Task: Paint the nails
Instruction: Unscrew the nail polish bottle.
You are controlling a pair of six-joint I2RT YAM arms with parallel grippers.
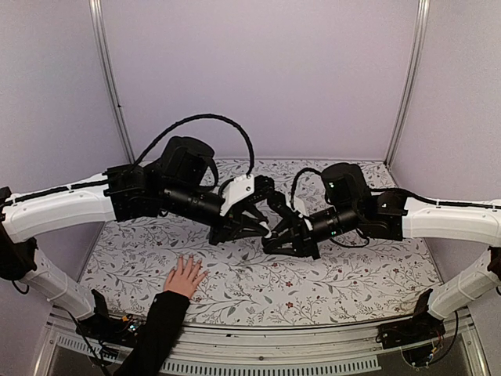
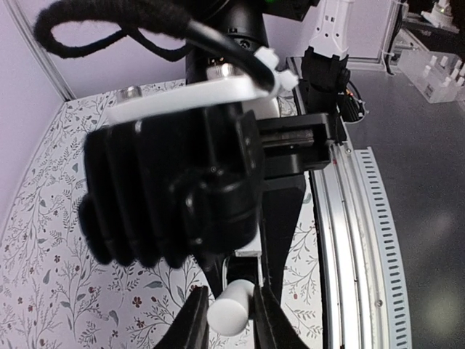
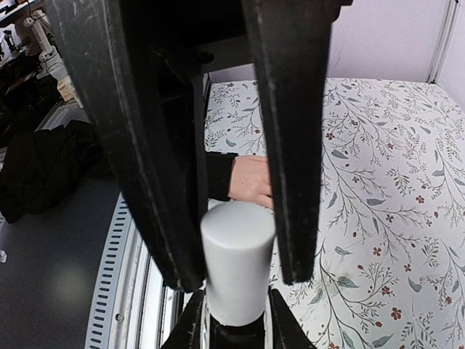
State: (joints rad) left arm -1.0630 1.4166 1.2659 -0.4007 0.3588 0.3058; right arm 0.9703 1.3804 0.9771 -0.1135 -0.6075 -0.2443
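Above the middle of the table my two grippers meet tip to tip. My right gripper (image 3: 234, 321) (image 1: 279, 235) is shut on a small dark bottle (image 3: 236, 340), its white cap (image 3: 236, 254) pointing away from the wrist. My left gripper (image 2: 229, 307) (image 1: 263, 227) comes from the opposite side, its two fingers pressed against the sides of that white cap (image 2: 231, 309). A light-skinned hand (image 1: 185, 276) with a black sleeve lies flat on the cloth near the front left, below and left of the grippers. The hand (image 3: 251, 180) shows partly behind the left fingers. The nails are too small to make out.
A floral cloth (image 1: 352, 274) covers the table. A metal rail (image 1: 258, 345) (image 2: 356, 240) runs along the near edge, with both arm bases mounted on it. Two upright posts (image 1: 109, 78) (image 1: 407, 78) and pale walls close in the back.
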